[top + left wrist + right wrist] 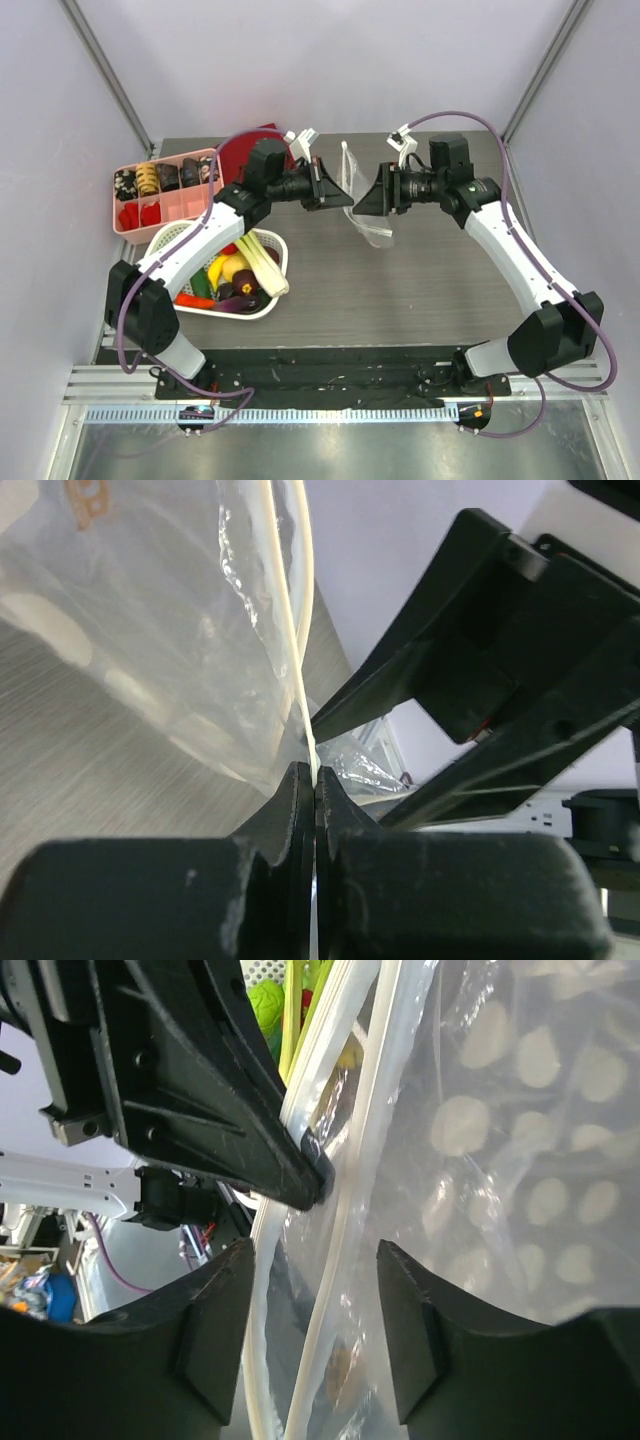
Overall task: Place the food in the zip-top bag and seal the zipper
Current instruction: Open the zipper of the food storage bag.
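The zip-top bag hangs above the table between my two grippers, with its zipper standing up as a thin white strip. My left gripper is shut on the zipper strip at the edge of the bag's mouth. My right gripper is open, and its jaws straddle the two zipper strips of the dotted bag without closing on them. The food lies in a white basket: banana, leek and eggplant. No food shows inside the bag.
The white basket stands at the left under my left arm. A pink compartment tray sits behind it, and a red cloth lies at the back. My left gripper's finger shows close in the right wrist view.
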Robot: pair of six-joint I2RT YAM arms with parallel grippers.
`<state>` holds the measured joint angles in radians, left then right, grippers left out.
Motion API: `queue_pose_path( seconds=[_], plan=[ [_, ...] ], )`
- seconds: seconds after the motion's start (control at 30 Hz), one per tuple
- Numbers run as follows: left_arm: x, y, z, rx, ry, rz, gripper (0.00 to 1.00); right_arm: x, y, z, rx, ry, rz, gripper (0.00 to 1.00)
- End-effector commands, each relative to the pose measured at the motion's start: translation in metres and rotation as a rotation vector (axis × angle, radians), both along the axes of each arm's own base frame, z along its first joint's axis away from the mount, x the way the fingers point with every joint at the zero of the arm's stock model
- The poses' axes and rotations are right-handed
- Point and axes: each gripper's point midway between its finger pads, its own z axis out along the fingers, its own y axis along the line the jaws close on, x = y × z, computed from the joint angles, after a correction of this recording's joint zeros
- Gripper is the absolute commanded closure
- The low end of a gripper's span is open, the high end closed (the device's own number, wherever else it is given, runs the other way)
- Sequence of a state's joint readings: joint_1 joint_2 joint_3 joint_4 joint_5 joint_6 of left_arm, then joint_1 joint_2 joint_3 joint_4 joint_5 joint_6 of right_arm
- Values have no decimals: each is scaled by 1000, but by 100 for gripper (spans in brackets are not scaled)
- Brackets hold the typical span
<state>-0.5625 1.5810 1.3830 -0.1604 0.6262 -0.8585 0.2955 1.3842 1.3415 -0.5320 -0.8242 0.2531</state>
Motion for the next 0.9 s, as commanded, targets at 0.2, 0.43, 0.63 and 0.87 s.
queue_pose_path(
  seconds=[0.2,0.43,0.63,0.87],
  plan=[
    [-14,-13,19,-69,-98,-74,100,16,15,36,92,-48,-28,39],
    [-20,-11,19,-42,-171,-105,100,31,8,43,89,-56,-139,39],
    [-24,-7,19,-16,-209,-113,100,45,0,39,63,-57,-236,45],
    [-27,-11,17,53,-271,-125,100,62,-9,34,29,-59,-328,52]
  ],
)
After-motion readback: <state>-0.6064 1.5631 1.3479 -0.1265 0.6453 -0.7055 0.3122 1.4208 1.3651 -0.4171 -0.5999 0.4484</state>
